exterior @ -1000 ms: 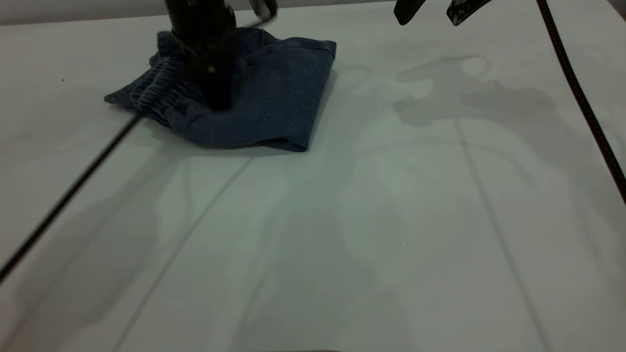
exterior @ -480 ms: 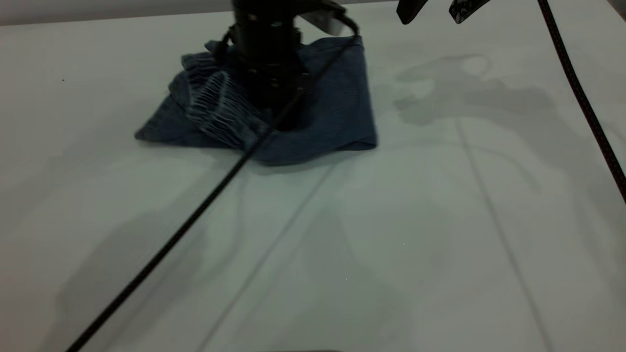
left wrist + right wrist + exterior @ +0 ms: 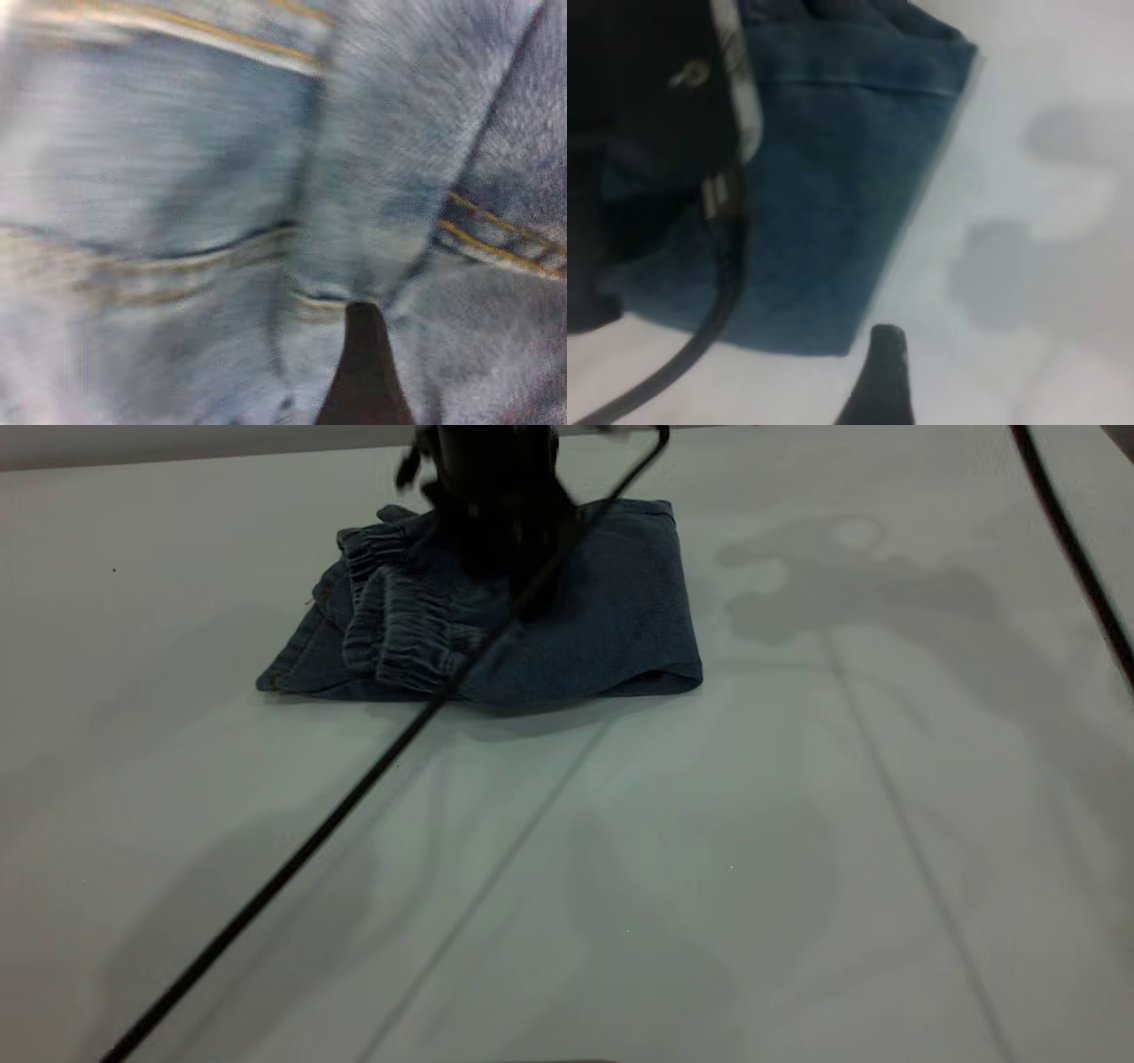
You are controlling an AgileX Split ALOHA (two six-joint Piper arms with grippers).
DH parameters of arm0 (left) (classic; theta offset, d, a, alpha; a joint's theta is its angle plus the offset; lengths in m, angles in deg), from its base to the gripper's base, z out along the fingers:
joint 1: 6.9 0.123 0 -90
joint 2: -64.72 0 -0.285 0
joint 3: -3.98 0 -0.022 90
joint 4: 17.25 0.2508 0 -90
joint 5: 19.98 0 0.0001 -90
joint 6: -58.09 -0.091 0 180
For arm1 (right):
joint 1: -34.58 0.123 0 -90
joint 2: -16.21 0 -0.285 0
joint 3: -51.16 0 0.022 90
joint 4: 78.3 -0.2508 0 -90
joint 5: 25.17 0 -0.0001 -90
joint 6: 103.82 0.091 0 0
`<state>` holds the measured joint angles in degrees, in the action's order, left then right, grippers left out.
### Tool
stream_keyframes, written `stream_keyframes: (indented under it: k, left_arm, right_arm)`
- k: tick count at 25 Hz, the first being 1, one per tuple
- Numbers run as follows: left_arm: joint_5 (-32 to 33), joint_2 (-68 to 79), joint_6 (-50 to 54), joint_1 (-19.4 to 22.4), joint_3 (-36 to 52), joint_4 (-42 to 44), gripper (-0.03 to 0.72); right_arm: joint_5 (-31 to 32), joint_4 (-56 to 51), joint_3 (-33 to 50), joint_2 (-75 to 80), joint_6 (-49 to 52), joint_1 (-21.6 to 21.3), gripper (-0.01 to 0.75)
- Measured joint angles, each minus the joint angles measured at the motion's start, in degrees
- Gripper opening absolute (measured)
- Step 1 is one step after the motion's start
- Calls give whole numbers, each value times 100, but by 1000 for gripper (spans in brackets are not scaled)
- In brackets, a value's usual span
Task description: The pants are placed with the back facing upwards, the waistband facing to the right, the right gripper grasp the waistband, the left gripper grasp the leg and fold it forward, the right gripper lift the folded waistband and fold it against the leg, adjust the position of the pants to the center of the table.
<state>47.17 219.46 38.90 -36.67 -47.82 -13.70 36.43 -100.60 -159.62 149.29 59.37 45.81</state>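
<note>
The pants (image 3: 602, 611) lie folded into a compact blue denim bundle at the far middle of the table (image 3: 709, 868). Their gathered elastic waistband (image 3: 399, 629) is bunched on top at the left side. The printed leg is hidden in the fold. My left gripper (image 3: 518, 558) rises, open, off the middle of the bundle, and denim (image 3: 177, 159) fills the left wrist view. My right gripper (image 3: 966, 385) is out of the exterior view; it hangs open over bare table just beside the pants' folded edge (image 3: 833, 195).
The left arm's braided cable (image 3: 292, 868) runs diagonally from the bundle to the near left corner. Another black cable (image 3: 1076, 558) crosses the far right. White tabletop stretches in front of and to both sides of the pants.
The left gripper and the pants have slid right, from far left toward the middle. The waistband has settled flatter. The right gripper has left the exterior view's top edge.
</note>
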Motion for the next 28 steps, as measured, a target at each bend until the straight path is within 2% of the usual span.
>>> stream_keyframes:
  k: [4, 10, 17, 22, 28]
  left_arm:
    - [0, -504, 272, 0, -116, 427, 488]
    - [0, -1393, 858, 0, -116, 678, 460]
    - [0, -2547, 1328, 0, -116, 718, 452]
    - [5, -3407, 1625, 0, -116, 718, 451]
    - [5, -4455, 1765, 0, -58, 718, 451]
  right_arm:
    - [784, 190, -852, -1, 265, 0, 591]
    - [934, 775, -1163, -461, 934, 0, 582]
    - [1014, 783, -1157, -1823, 1383, 0, 580]
    - [1044, 842, -847, -3109, 1418, 0, 580]
    - [1087, 1006, 304, -4776, 1418, 0, 580]
